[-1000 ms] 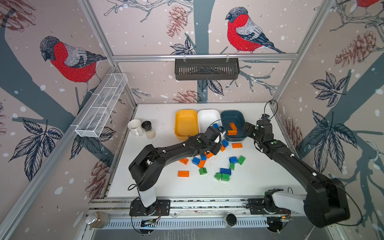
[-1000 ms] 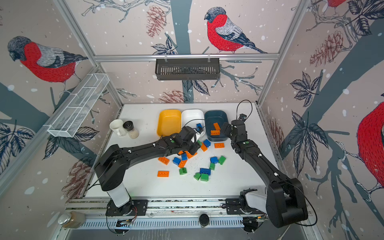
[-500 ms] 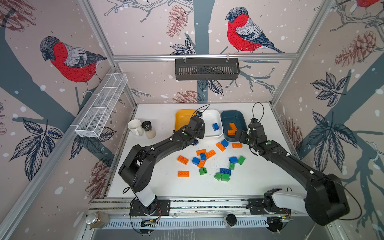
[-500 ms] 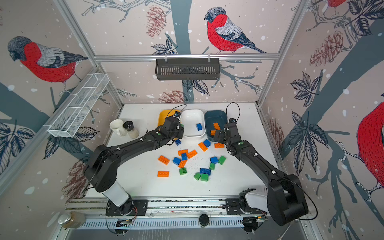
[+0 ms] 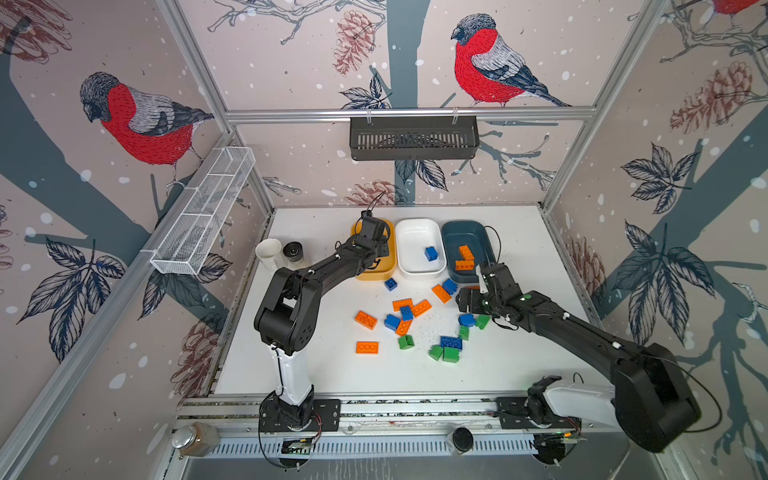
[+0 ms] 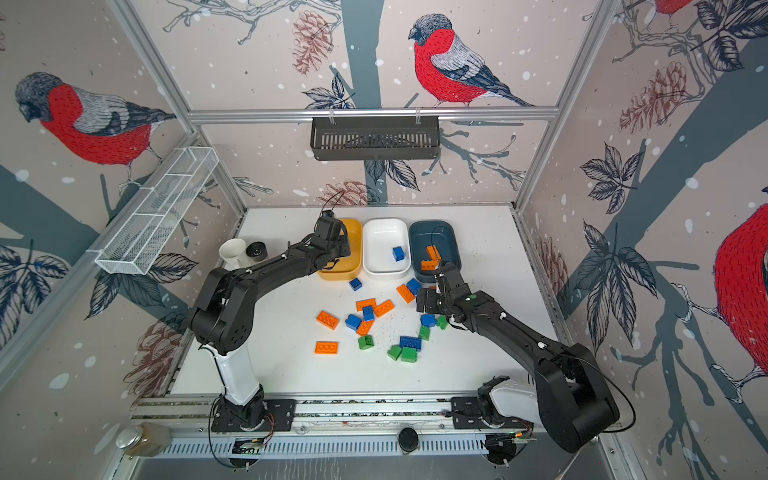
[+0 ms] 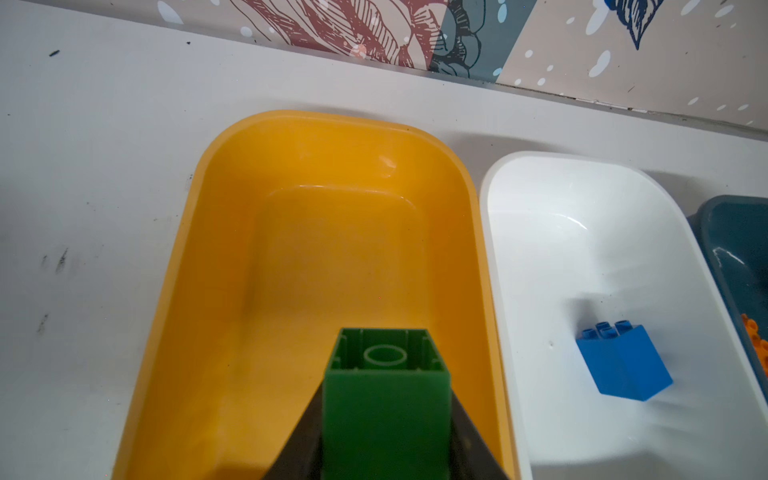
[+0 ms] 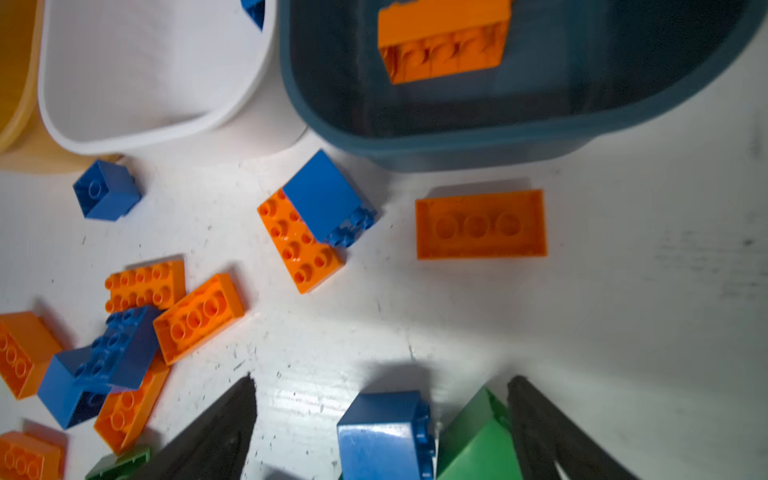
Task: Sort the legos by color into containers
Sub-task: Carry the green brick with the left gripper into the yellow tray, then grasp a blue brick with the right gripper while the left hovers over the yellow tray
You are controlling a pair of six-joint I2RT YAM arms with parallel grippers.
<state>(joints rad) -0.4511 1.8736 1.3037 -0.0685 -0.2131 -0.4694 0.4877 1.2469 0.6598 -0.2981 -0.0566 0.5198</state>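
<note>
Big white table (image 5: 332, 374). The left arm (image 5: 324, 270) reaches to the back and the right arm (image 5: 561, 328) sits low near the middle. There are three tubs side by side along the back: yellow tub (image 7: 195, 216), white tub (image 5: 417, 232), teal tub (image 5: 461, 232).

The left gripper (image 7: 386, 399) is clamped on a green brick (image 7: 386, 374), hollow side facing the wrist camera, hanging over the yellow tub. The right gripper (image 8: 382, 386) has its fingers spread wide down by the table, with a blue brick (image 8: 382, 432) and another green brick (image 8: 478, 440) between them.

The white tub holds a lone blue brick (image 5: 431, 253) and the teal tub holds two orange bricks (image 5: 464, 259). Loose bricks (image 5: 405, 311) lie scattered in front of the tubs.
</note>
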